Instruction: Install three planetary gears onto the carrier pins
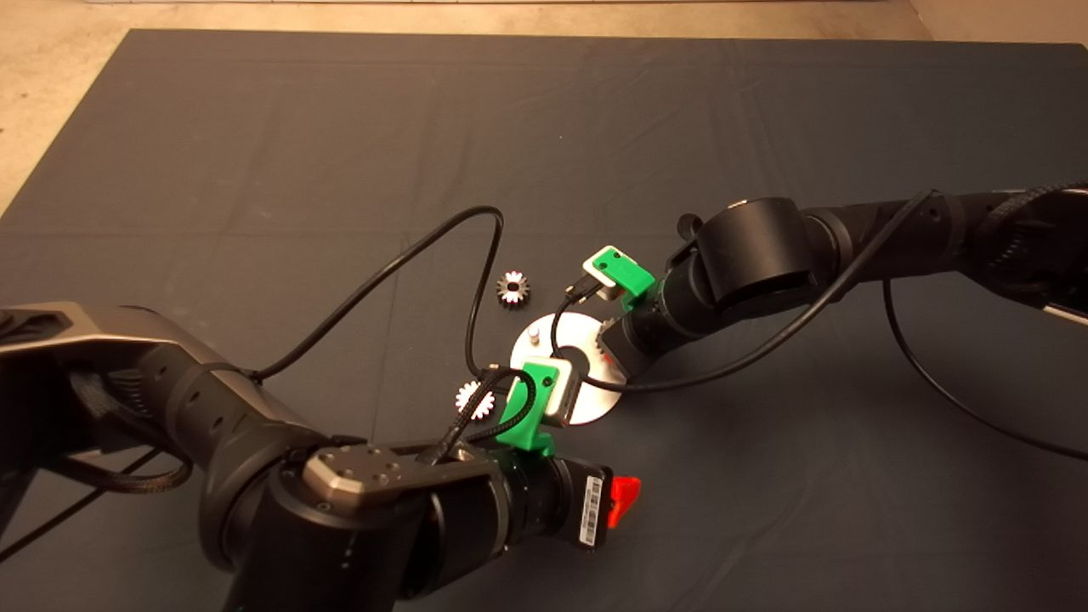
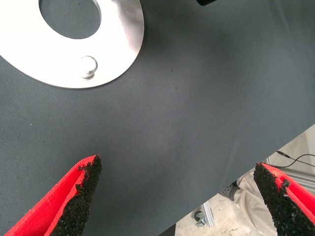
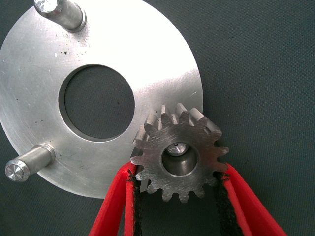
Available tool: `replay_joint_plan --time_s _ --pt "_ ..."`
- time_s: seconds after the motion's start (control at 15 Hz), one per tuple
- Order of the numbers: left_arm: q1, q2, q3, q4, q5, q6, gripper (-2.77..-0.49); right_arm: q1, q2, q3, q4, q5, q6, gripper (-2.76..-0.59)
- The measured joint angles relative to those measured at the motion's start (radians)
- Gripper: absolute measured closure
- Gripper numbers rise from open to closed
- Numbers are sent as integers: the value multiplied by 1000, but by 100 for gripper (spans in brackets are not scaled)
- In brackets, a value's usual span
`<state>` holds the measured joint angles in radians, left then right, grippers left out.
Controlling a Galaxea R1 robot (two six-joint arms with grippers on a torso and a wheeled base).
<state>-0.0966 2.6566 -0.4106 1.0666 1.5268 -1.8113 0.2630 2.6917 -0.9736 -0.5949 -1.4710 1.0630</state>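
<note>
Left gripper (image 2: 177,196) is hovering over the bare mat (image 2: 197,108) near the disc (image 2: 118,54), jaws spread wide, holding nothing. Right gripper (image 3: 179,196) is pinching a gear (image 3: 179,155) over one carrier pin (image 3: 175,147), bore around the pin tip. Two loose gears (image 1: 474,399) (image 1: 512,289) are lying beside the disc on the surface.

arms: two, black, rounded joint housings, smooth casing
left gripper (image 2: 177,196): green printed bracket behind the fingers, white block on it, white barcode label on the wrist
right gripper (image 3: 179,196): green bracket with white block behind the fingers
fingers (image 2: 74,196): red, wedge-shaped, rough black pads on inner faces
cables: thin black, looping behind the fingers; one braided on the left wrist
wrist plate: grey metal, small screws
</note>
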Motion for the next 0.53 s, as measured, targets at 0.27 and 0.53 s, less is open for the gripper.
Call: replay_joint_plan --time_s 0.27,0.53 --pt "0 0 0 0 0 0 -222 -5 1 0 -10 -3 0 -80" --pt "0 0 0 0 0 0 -222 -5 1 0 -11 -4 0 -89"
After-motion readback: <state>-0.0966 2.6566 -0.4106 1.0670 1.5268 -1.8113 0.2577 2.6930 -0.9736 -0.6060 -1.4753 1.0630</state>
